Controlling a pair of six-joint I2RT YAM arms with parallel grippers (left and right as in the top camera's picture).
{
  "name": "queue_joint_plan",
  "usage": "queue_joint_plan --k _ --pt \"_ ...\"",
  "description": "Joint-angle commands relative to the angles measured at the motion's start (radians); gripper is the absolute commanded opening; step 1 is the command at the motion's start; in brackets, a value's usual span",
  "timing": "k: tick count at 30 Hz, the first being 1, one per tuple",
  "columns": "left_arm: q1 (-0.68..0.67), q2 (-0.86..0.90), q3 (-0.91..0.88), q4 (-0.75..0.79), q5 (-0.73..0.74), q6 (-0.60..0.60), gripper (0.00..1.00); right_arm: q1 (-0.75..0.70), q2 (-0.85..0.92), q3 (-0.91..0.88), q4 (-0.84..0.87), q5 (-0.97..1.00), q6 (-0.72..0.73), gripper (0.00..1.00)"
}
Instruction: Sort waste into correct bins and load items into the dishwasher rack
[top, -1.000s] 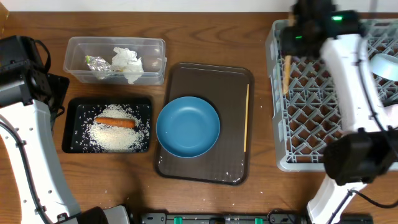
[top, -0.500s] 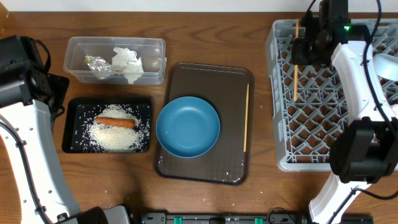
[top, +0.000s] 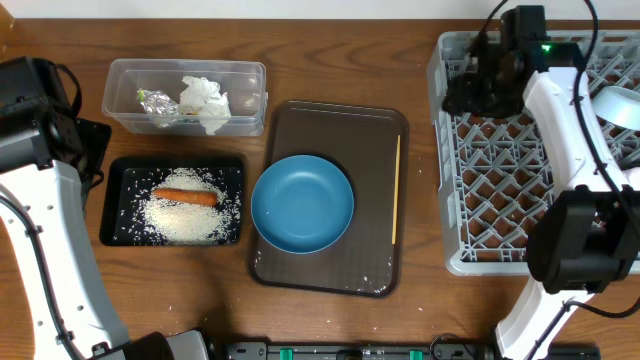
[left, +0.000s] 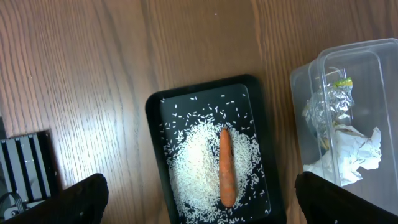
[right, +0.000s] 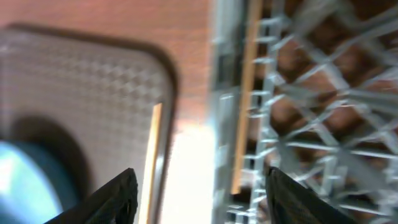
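The dishwasher rack (top: 500, 200) occupies the right side of the table. The overhead view places the right gripper (top: 468, 88) over the rack's far left corner and hides what lies beneath it. The blurred right wrist view shows the jaws parted with nothing between them. It also shows one chopstick (right: 244, 99) lying along the rack's left wall, ahead of the fingers and clear of both.

The brown serving tray (top: 330, 130) sits just left of the rack, with a strip of bare wood between them. It carries the blue bowl (top: 302, 203) and, along its right rim, a second chopstick (top: 396, 190).

The clear tub (top: 125, 85) holds the napkin (top: 205, 100) and the wrapper (top: 155, 102). The black tray (top: 122, 178), just in front of it, holds rice (top: 185, 222) and the carrot (top: 184, 196).

The left wrist view shows the left gripper (left: 199, 186). Its jaws are fully spread and empty, above the black tray and clear of the carrot.
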Motion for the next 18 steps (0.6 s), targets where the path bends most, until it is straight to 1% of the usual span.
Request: queue_joint_plan --k 1,4,6,9,11,14,18 --pt "0.005 0.0 -0.008 -0.003 -0.005 -0.013 0.98 0.056 -0.064 0.014 -0.027 -0.122 0.021 0.66" --pt "0.005 0.0 -0.008 -0.003 -0.005 -0.013 0.98 0.118 -0.097 0.014 -0.051 -0.113 0.073 0.69" --pt "0.005 0.0 -0.008 -0.004 -0.005 -0.013 0.98 0.163 -0.105 0.014 -0.063 -0.052 0.142 0.72" --pt "0.005 0.0 -0.008 -0.003 -0.005 -0.013 0.98 0.232 -0.101 0.007 -0.084 0.115 0.251 0.82" --pt "0.005 0.0 -0.008 -0.003 -0.005 -0.013 0.98 0.272 -0.092 -0.013 -0.082 0.203 0.298 0.95" --pt "0.005 0.0 -0.008 -0.003 -0.005 -0.013 0.98 0.314 -0.074 -0.052 -0.074 0.23 0.357 0.95" --pt "0.005 0.0 -0.008 -0.003 -0.005 -0.013 0.98 0.351 -0.07 -0.154 -0.015 0.229 0.429 0.89"
